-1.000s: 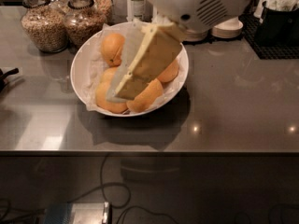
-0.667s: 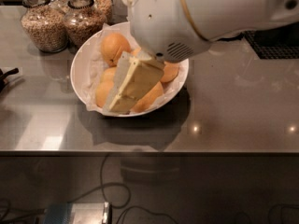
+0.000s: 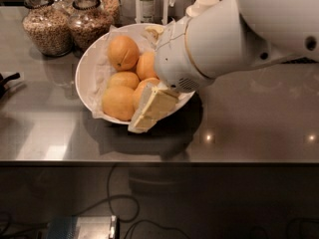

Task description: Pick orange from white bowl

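Note:
The white bowl point(image 3: 89, 63), lined with crinkled white paper, stands on the grey counter and holds several oranges. A large orange point(image 3: 123, 52) lies at the back and another large one point(image 3: 118, 102) at the front left. Smaller oranges point(image 3: 145, 65) lie between them. My gripper point(image 3: 143, 122) is cream-coloured, points down and to the left, and sits over the bowl's front rim, right beside a partly hidden orange point(image 3: 141, 87). The white arm housing point(image 3: 199, 49) covers the right part of the bowl.
Two glass jars of grain point(image 3: 47, 26) point(image 3: 89, 24) stand behind the bowl at the left. A bottle point(image 3: 147, 1) and white cups point(image 3: 202, 4) stand at the back. A black object point(image 3: 7, 81) lies at the left edge. The counter's front edge point(image 3: 159, 161) runs across below the bowl.
The arm has swung down and to the right over the bowl. The gripper has moved from the bowl's middle toward its front rim, uncovering the oranges on the left.

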Robot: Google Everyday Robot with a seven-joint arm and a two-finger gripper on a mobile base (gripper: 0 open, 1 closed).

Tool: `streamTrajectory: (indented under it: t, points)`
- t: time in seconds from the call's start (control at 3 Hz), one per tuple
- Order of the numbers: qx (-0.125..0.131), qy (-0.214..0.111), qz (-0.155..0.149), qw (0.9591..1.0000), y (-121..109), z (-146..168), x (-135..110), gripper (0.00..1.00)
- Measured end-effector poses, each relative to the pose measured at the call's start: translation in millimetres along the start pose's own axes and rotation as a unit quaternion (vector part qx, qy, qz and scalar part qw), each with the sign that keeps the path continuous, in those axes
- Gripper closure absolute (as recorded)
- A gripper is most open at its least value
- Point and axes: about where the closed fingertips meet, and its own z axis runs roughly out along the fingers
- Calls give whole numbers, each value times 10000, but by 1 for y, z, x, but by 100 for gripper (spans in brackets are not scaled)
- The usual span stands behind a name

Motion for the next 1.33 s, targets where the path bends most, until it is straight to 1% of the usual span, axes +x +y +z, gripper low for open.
streamTrajectory:
  t: [0.33, 0.67, 1.0, 1.33]
  points:
    - [-71, -15, 278, 9996, 7, 14, 23, 0]
    - [-33, -218, 379, 9990, 18, 16, 19, 0]
    - [-58, -496, 455, 9977, 5, 23, -33, 0]
    - [-45, -496, 422, 9979, 6, 22, -40, 0]
